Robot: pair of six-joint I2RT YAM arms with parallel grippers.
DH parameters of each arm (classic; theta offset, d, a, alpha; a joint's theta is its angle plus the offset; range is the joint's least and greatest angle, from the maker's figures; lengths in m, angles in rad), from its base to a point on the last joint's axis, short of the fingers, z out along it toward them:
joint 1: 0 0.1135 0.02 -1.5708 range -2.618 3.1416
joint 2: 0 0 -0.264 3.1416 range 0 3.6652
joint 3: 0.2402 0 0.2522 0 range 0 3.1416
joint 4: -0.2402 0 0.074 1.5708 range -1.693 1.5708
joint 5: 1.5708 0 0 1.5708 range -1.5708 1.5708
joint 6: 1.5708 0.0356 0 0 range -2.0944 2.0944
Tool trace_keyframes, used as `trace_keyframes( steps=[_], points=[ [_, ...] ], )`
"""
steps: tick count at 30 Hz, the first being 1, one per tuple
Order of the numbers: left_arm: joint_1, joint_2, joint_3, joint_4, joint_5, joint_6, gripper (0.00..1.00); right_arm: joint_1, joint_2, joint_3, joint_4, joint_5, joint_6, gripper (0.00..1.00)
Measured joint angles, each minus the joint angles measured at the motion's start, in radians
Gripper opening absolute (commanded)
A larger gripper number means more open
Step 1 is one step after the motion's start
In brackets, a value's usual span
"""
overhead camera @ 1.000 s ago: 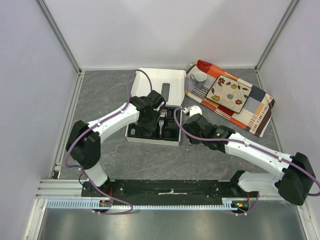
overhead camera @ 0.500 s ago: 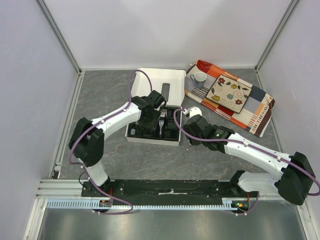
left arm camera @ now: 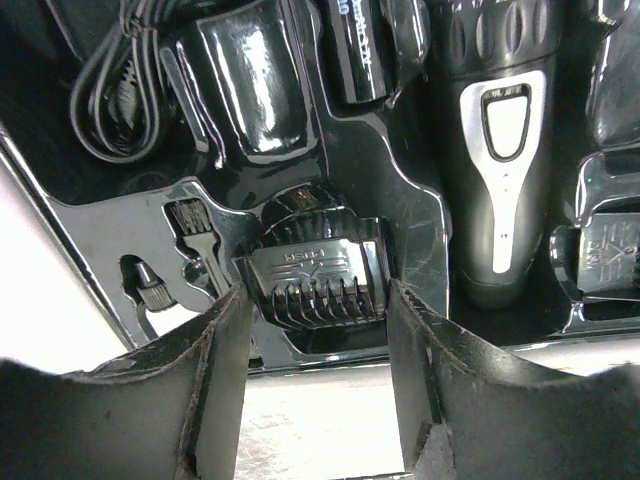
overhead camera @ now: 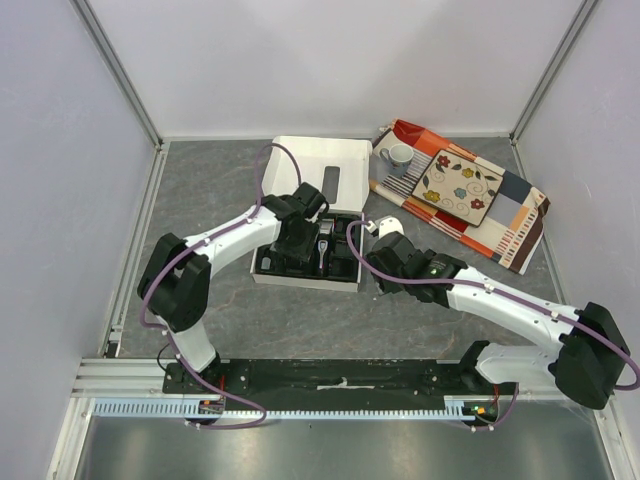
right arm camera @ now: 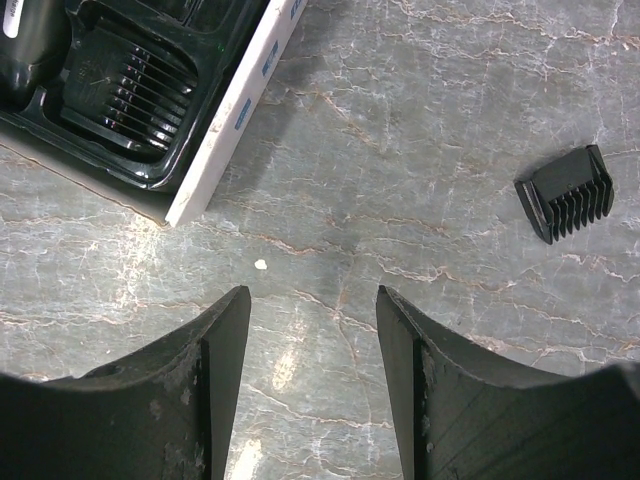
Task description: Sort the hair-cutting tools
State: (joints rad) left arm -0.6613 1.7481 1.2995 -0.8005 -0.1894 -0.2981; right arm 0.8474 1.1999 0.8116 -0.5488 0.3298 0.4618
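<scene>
Your left gripper [left arm camera: 316,300] hangs over the black tray [left arm camera: 100,220], fingers closed on a comb [left arm camera: 312,262] at its recess. From that comb, the cable [left arm camera: 115,95] is coiled at 10 o'clock and the clipper [left arm camera: 500,150] lies at 2 o'clock, both in the tray. Your right gripper [right arm camera: 312,300] is spread over bare table [right arm camera: 400,100], holding nothing. From it, the white box [right arm camera: 235,120] lies at 10 o'clock and a loose comb [right arm camera: 565,192] at 2 o'clock.

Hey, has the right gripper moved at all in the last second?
Hardly: in the top view the right gripper has stayed in about the same place.
</scene>
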Motion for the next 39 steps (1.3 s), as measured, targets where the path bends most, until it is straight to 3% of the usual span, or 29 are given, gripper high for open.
trace_keyframes(
  steps=[8, 23, 39],
  points=[
    [0.000, 0.000, -0.034, 0.022, 0.012, 0.001, 0.48, 0.000, 0.008, -0.004, 0.010, -0.014, 0.010, 0.62],
    [0.003, -0.002, -0.048, 0.040, 0.025, 0.031, 0.65, 0.000, 0.010, -0.004, 0.010, -0.018, 0.018, 0.62],
    [0.006, -0.027, -0.042, 0.040, 0.069, 0.038, 0.68, 0.000, 0.023, -0.004, 0.013, -0.023, 0.018, 0.62]
  ],
)
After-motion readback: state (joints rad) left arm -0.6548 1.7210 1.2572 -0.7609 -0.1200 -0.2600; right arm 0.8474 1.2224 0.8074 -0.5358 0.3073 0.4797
